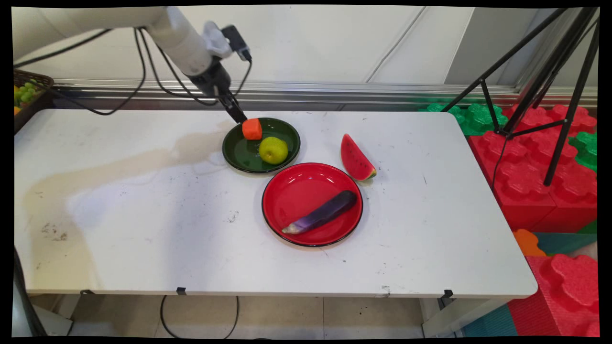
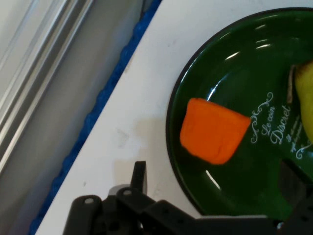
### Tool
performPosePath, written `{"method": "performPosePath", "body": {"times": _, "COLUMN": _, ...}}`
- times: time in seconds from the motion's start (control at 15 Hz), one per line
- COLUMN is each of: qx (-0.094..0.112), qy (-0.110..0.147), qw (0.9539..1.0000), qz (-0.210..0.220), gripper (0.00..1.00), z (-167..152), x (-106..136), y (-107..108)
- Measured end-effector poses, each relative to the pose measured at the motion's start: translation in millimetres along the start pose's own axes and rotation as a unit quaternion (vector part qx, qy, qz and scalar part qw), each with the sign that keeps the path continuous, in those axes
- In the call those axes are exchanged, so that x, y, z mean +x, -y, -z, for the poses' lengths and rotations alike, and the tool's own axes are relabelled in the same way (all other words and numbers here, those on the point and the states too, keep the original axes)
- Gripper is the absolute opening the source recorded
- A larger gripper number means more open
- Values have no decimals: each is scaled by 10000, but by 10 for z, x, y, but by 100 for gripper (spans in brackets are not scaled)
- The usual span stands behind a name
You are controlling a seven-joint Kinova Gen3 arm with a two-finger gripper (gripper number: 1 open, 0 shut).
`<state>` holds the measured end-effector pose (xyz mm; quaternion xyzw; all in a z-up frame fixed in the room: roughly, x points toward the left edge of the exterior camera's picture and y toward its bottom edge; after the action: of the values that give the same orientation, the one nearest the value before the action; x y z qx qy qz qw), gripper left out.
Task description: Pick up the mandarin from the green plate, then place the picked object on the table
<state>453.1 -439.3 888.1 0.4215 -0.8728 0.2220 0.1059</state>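
Note:
My gripper [image 1: 237, 114] hangs tilted over the far left rim of a dark green plate [image 1: 237, 156] and holds nothing. In the hand view the gripper [image 2: 215, 182] is open, with one finger [image 2: 139, 177] over the white table and the other [image 2: 292, 182] over the plate. An orange block [image 1: 252, 129] [image 2: 212, 130] lies on the plate just ahead of the fingertips, untouched. A yellow-green pear [image 1: 273, 150] [image 2: 305, 98] rests on the same plate [image 2: 230, 73], beside the block.
A red plate [image 1: 291, 191] with a purple eggplant [image 1: 322, 212] sits nearer the front. A watermelon slice [image 1: 356, 158] lies on the table to its right. A basket of fruit [image 1: 26, 93] stands far left; a black tripod [image 1: 550, 95] and red and green foam blocks [image 1: 530, 167] stand right.

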Motion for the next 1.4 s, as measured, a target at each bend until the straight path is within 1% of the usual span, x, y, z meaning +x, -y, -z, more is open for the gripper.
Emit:
{"method": "performPosePath", "body": {"times": 0.2, "qx": -74, "qy": 114, "qw": 9998, "qz": -121, "gripper": 100, "z": -224, "x": 85, "y": -34}}
{"method": "performPosePath", "body": {"times": 0.33, "qx": -156, "qy": 209, "qw": 9994, "qz": -242, "gripper": 100, "z": -426, "x": 153, "y": -59}}
{"method": "performPosePath", "body": {"times": 0.53, "qx": -263, "qy": 299, "qw": 9986, "qz": -360, "gripper": 100, "z": -632, "x": 204, "y": -75}}
{"method": "performPosePath", "body": {"times": 1.07, "qx": -389, "qy": 417, "qw": 9968, "qz": -564, "gripper": 100, "z": -956, "x": 250, "y": -77}}
{"method": "performPosePath", "body": {"times": 1.13, "qx": -406, "qy": 430, "qw": 9965, "qz": -586, "gripper": 0, "z": -991, "x": 255, "y": -81}}
{"method": "performPosePath", "body": {"times": 1.4, "qx": -403, "qy": 445, "qw": 9961, "qz": -642, "gripper": 0, "z": -1034, "x": 260, "y": -86}}
